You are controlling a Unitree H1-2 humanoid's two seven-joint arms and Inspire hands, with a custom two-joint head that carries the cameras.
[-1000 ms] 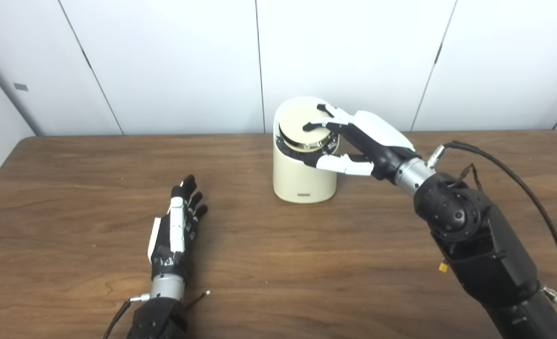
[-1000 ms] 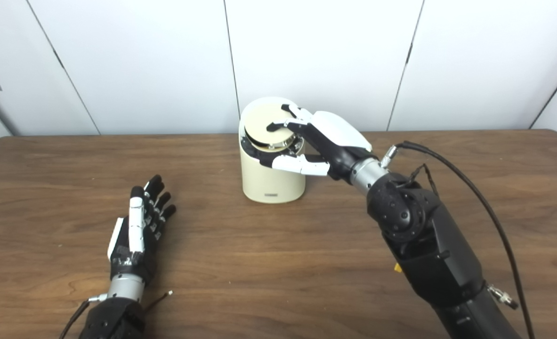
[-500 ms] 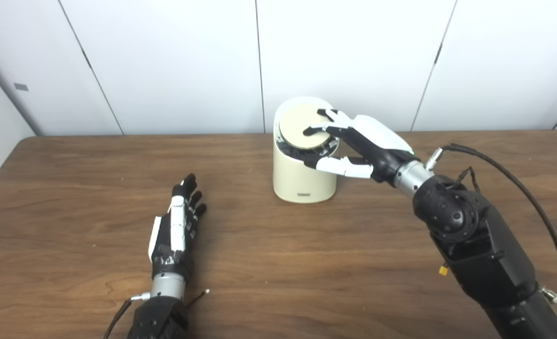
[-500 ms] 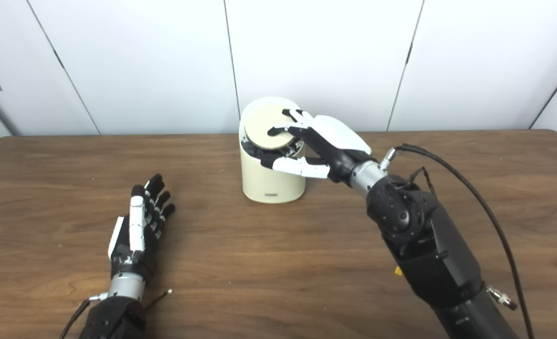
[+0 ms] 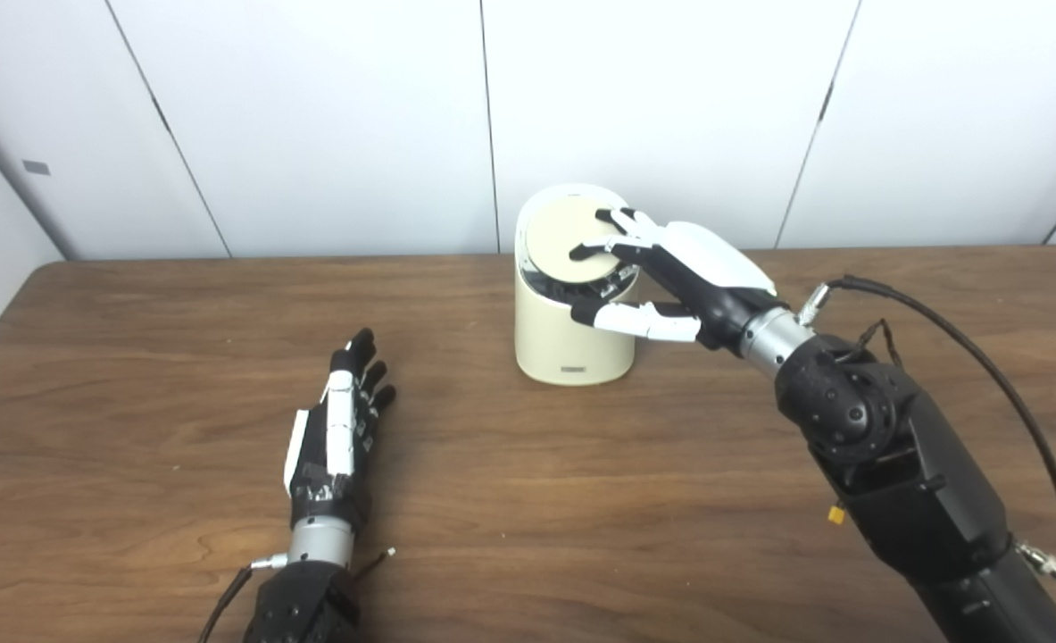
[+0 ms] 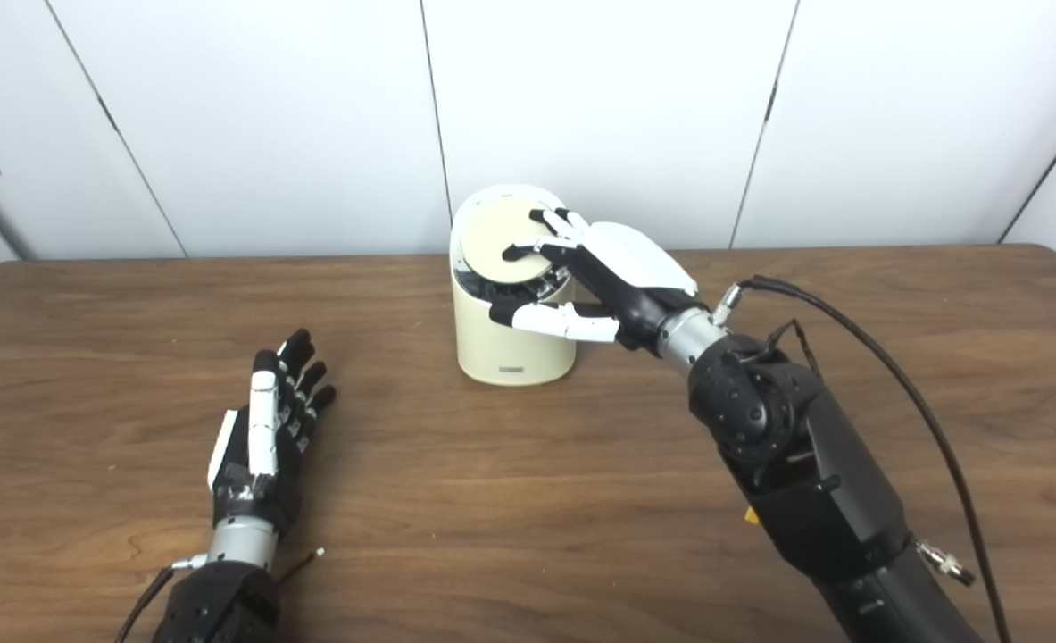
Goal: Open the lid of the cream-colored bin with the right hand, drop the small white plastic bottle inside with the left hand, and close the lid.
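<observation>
The right hand (image 5: pixel 679 268) is at the top of the cream-colored bin (image 5: pixel 568 335). Its fingers (image 5: pixel 601 247) lie spread on the round lid (image 5: pixel 563 241), and the thumb (image 5: pixel 630 319) reaches along the front of the bin wall, just under the rim. The hand grasps nothing; it only presses on the lid with the fingers apart. The lid sits almost flat in the opening, but a dark gap shows under its front edge, so I judge that it is not fully seated. The right arm comes from the lower right corner, bends at the wrist and slopes up to the bin.

The left hand (image 6: pixel 264 438) is held above the wooden table (image 5: pixel 581 500), well apart from the bin, with straight fingers that point away from the robot. It is empty and released.

The small white plastic bottle is not visible anywhere on the table and in neither hand. Whether it is inside the bin, I cannot tell, because the lid covers the opening. From this I judge that the task is near its end: the last step, closing the lid, seems to be in hand, and what is left is to press the lid home and take the right hand away.
</observation>
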